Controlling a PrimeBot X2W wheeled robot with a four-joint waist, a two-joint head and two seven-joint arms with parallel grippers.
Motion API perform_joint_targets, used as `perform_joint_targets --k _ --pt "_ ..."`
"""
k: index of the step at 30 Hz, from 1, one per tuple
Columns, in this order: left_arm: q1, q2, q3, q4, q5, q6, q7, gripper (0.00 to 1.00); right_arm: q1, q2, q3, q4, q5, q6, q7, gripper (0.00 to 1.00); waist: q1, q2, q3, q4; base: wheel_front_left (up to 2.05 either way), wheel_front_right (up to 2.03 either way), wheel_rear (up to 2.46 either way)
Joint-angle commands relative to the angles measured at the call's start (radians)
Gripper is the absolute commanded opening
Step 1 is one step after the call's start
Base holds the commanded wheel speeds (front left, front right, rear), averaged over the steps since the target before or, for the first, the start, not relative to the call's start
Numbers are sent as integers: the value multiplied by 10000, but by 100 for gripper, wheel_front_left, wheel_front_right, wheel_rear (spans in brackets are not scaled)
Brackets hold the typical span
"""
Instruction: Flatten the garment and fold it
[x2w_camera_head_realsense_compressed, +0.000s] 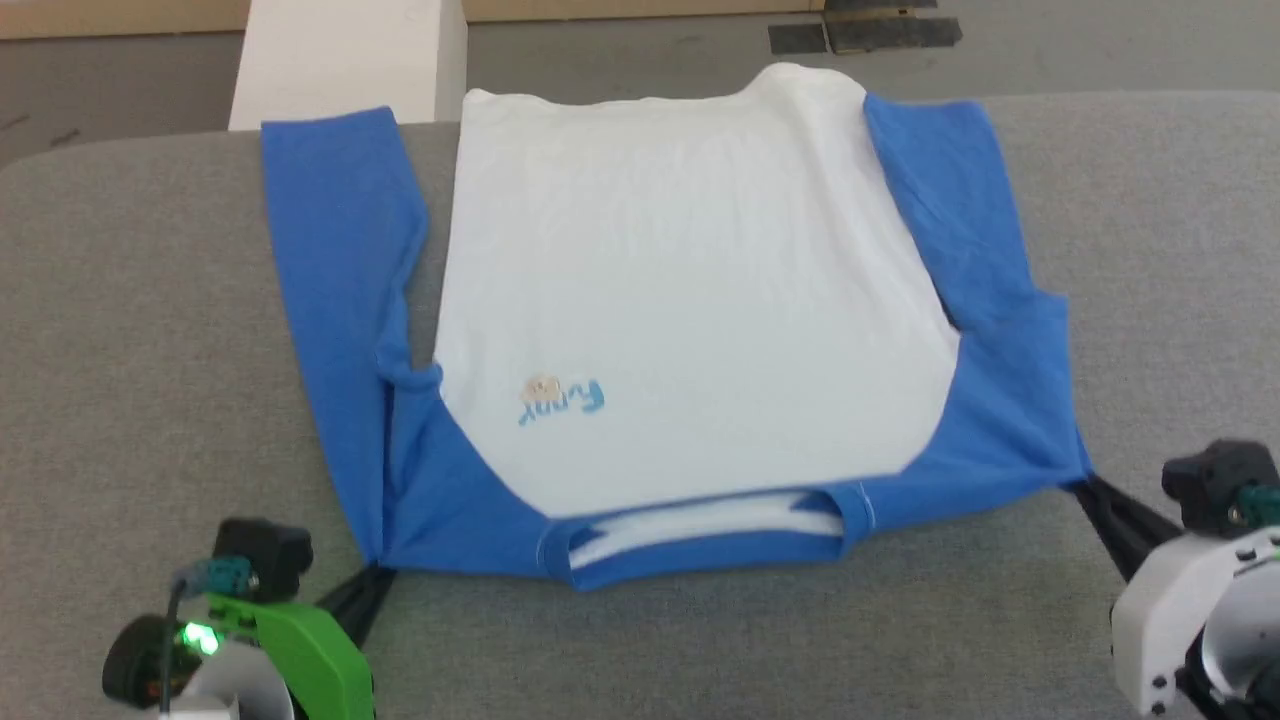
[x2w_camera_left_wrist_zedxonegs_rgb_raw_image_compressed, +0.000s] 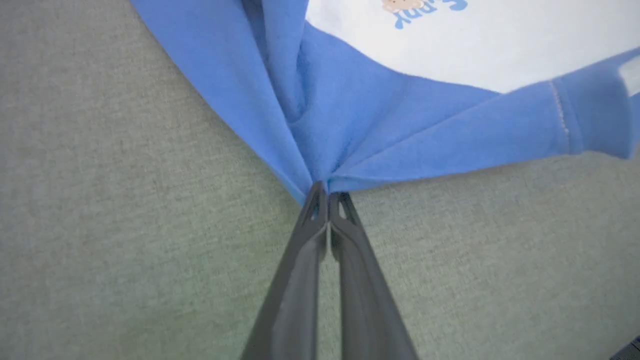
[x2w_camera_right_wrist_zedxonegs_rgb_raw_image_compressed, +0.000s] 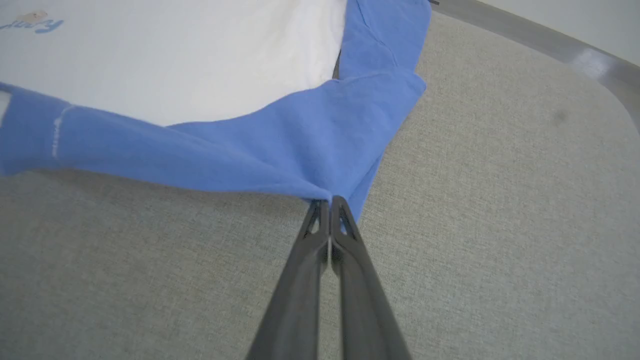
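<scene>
The white-bodied, blue-sleeved jersey shirt (x2w_camera_head_realsense_compressed: 690, 300) is laid front-up on the grey cloth-covered table (x2w_camera_head_realsense_compressed: 120, 350). Its blue corners are pinched tight, at seven o'clock by the left gripper (x2w_camera_left_wrist_zedxonegs_rgb_raw_image_compressed: 327, 192) and at four o'clock by the right gripper (x2w_camera_right_wrist_zedxonegs_rgb_raw_image_compressed: 330, 200). An even, low, outward pull seems advisable.

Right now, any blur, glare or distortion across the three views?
Head view: soft all over, even light, white body of the garment nearly washed out. Left wrist view: neckband smeared at the right edge. Right wrist view: table edge bows from the wide lens, glare beyond it.
</scene>
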Motion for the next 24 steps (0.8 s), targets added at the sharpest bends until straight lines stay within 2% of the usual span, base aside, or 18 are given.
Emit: perform_joint_targets --k 1,5,13,14,15,16,17,18,21,24 --pt "362 276 -86 -69 -63 297 -17 0 338 80 -238 -84 -158 -38 139 0 1 0 -255 167 0 0 0" --pt "1081 184 -438 -513 -314 643 77 0 1183 364 -341 -47 -247 -38 619 0 1 0 -356 222 0 0 0" --pt "1710 -436 -796 -188 -433 664 131 0 1642 570 313 747 -352 -38 674 0 1 0 -543 281 0 0 0" --pt "1702 -536 -824 -76 -363 637 112 6 1626 590 437 885 -372 -38 658 0 1 0 -576 288 0 0 0" --pt "1701 -627 -840 14 -323 625 89 66 1616 632 502 981 -380 -38 634 0 1 0 -602 290 0 0 0" --pt "1713 -748 -854 106 -318 596 74 100 1612 680 541 1090 -407 -38 583 33 1 0 -648 302 0 0 0" --pt "1722 -835 -870 175 -309 576 76 100 1628 689 571 1178 -411 -38 529 89 1 0 -691 319 0 0 0" --pt "1739 -936 -874 233 -318 546 48 100 1666 720 549 1285 -375 -38 478 100 1 0 -745 341 0 0 0" --pt "1852 -1072 -748 276 -445 591 -171 100 1868 790 280 1444 -303 -38 232 100 1 0 -896 416 0 0 0" --pt "2037 -970 -541 99 -568 731 -506 100 2251 1018 -356 1323 -341 -38 23 100 1 0 -1084 514 0 0 0"
